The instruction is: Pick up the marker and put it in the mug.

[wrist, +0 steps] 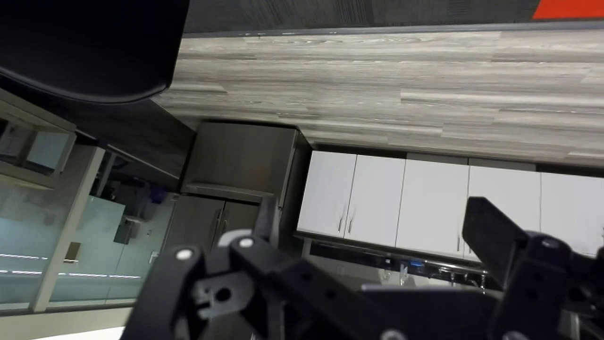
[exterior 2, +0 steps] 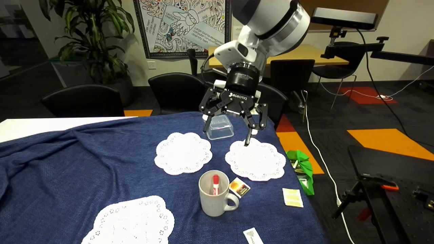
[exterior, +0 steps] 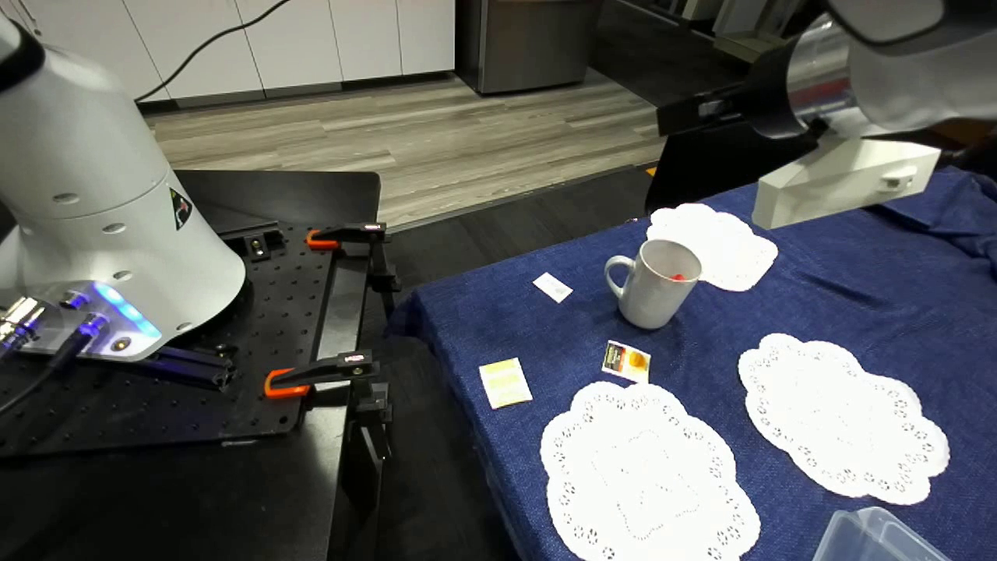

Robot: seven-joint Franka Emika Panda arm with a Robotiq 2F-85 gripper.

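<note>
The marker (exterior 2: pixel 216 185) leans inside the white mug (exterior 2: pixel 213 206), red end up; the mug stands upright on the blue-covered table (exterior: pixel 467 327), towards the edge facing the wood-look floor (exterior: pixel 467 148). The gripper (exterior 2: pixel 226 135) hangs in the air well apart from the mug, fingers spread wide. A yellow packet (exterior 2: pixel 293 197) lies by the edge nearest the robot base (exterior: pixel 117 171); a small card (exterior 2: pixel 240 187) rests between mug and lace doily (exterior 2: pixel 256 162)

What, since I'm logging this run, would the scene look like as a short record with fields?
Object: red-capped marker, red end up
Receptacle: white ceramic mug, upright on blue tablecloth
Object location: inside the mug
End of arm: tool, open, holding nothing, raised, apart from the mug
Also present: three lace doilies, clear plastic container
Task state: appears complete
</note>
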